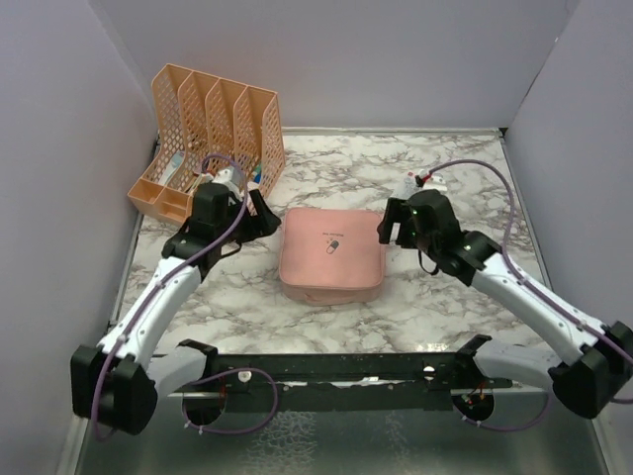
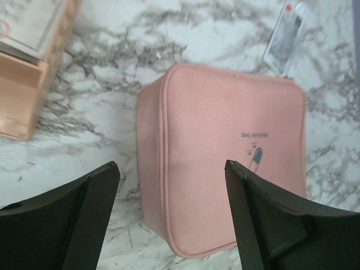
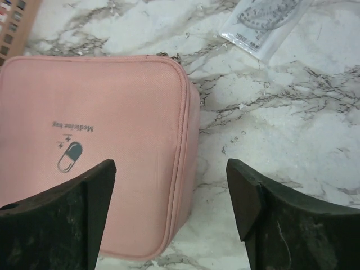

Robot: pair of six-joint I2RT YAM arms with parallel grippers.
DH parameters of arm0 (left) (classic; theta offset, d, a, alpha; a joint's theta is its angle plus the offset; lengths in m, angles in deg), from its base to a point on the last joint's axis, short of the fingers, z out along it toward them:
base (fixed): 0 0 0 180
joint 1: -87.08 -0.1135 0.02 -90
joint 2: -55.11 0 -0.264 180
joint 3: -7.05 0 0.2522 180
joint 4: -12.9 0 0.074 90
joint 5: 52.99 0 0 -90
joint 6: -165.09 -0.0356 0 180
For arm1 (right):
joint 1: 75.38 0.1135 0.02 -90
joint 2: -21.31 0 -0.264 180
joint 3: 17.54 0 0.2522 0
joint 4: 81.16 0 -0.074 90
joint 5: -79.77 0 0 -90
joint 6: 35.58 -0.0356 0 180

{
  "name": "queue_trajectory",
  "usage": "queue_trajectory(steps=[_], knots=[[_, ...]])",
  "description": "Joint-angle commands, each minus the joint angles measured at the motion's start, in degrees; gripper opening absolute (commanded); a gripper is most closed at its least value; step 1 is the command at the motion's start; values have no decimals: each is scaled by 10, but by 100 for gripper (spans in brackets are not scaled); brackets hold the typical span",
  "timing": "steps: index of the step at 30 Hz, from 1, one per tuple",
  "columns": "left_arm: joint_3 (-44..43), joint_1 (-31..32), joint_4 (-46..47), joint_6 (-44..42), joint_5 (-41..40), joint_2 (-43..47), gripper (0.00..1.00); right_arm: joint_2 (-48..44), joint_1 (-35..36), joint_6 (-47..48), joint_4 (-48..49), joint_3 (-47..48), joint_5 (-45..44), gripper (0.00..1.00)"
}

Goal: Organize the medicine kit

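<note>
At the middle of the marble-patterned bench [image 1: 326,317] lies the pink square soft-shell medicine kit [image 1: 331,255]. It lies flat, lid up with the pill logo showing, and its zip seam looks run shut along the sides the wrist cameras see. The left arm's fingers [image 2: 73,219] are spread and empty, hovering over the kit's left edge. The right arm's fingers [image 3: 56,225] are likewise released, straddling the kit's right edge and holding nothing.

A clear flat packet [image 3: 264,22] lies on the bench beyond the kit's far right corner, apart from it. The orange perforated plastic file rack [image 1: 213,134] at the far left holds more small items.

With the lid down and a packet outside, I judge this a move between steps. Either the closing is just done or the case must be opened; I cannot tell which. If it is to be opened, the next move calls for finding the zip pull, which no view shows clearly, while the other arm pins the soft shell so it does not slide.

Bare bench surrounds the kit on every side. The left arm works close to the rack's near corner, so swings that way are tight. The right arm has freer room before the side wall, but the packet sits just behind its wrist.
</note>
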Motion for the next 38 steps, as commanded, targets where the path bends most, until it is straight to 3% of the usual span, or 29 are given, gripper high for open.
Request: queue_trajectory(steps=[1, 9, 10, 12, 22, 38], knots=[[-49, -1, -99, -26, -91, 114, 81, -118, 2, 19, -101, 1, -17, 82], [-48, 0, -165, -82, -144, 364, 93, -328, 2, 13, -222, 33, -82, 90], [-59, -1, -180, -86, -143, 384, 98, -349, 2, 15, -228, 45, -88, 91], [-87, -1, -216, -95, -137, 406, 99, -376, 2, 9, -248, 72, -110, 92], [-203, -1, -340, -132, -180, 429, 99, -410, 2, 1, -343, 155, -171, 96], [-222, 0, -345, -131, -211, 407, 99, -405, 2, -11, -319, 125, -152, 97]])
